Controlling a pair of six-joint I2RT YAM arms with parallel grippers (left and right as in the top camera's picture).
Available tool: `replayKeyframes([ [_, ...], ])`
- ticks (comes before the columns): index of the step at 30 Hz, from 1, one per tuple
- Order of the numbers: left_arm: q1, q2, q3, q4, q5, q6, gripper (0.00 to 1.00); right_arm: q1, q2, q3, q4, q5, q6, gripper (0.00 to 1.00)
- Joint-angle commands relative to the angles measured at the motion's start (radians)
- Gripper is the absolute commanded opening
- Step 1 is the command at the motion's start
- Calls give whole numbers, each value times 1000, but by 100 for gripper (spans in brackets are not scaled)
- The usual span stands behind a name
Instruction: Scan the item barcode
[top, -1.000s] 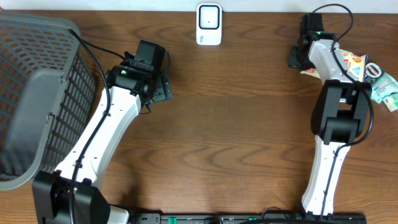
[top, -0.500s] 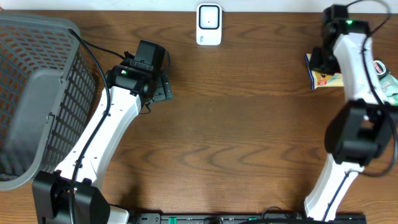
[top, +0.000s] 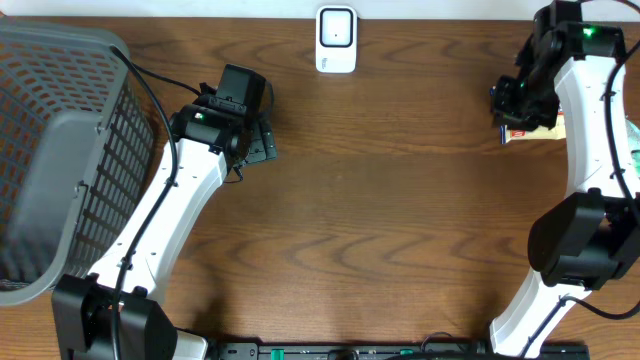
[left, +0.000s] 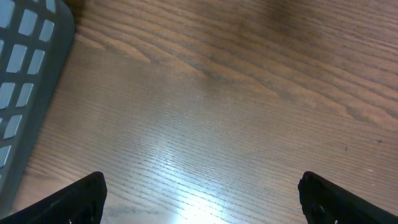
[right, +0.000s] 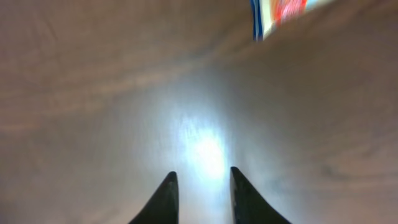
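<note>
The item, a yellow packet (top: 537, 129) with a blue edge, lies flat on the table at the far right. It also shows at the top edge of the right wrist view as the packet (right: 280, 11). My right gripper (top: 508, 98) hovers just left of it; in the right wrist view the right gripper (right: 202, 182) is open a narrow gap, with only bare table between its fingers. The white scanner (top: 336, 40) sits at the back middle. My left gripper (top: 262, 140) is at the left; seen from its wrist, the left gripper (left: 202, 199) is wide open over bare wood.
A grey mesh basket (top: 60, 150) fills the left side, and its wall (left: 25, 74) shows beside the left gripper. More packets (top: 632, 135) peek in at the right edge behind the right arm (top: 590, 150).
The right arm has swung to the right and back, and its jaws have parted a little. The packet now lies just right of the gripper. The left arm has not moved.
</note>
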Motion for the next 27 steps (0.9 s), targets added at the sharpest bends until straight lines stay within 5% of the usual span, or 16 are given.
replayKeyframes([
  [1,2,-9,4,-5,-16,6,98,34,-64,0,-48,-5,-36,24],
  [9,2,-9,4,-5,-16,6,98,173,-310,-59,-74,121,22,24],
  [16,2,-9,4,-5,-16,6,98,317,-639,-370,36,226,88,29],
  [18,2,-9,4,-5,-16,6,98,359,-729,-480,72,225,88,56],
  [19,2,-9,4,-5,-16,6,98,374,-764,-521,78,224,89,93],
  [20,2,-9,4,-5,-16,6,98,388,-798,-563,79,219,89,99],
  [27,2,-9,4,-5,-16,6,98,405,-893,-696,79,24,93,99],
])
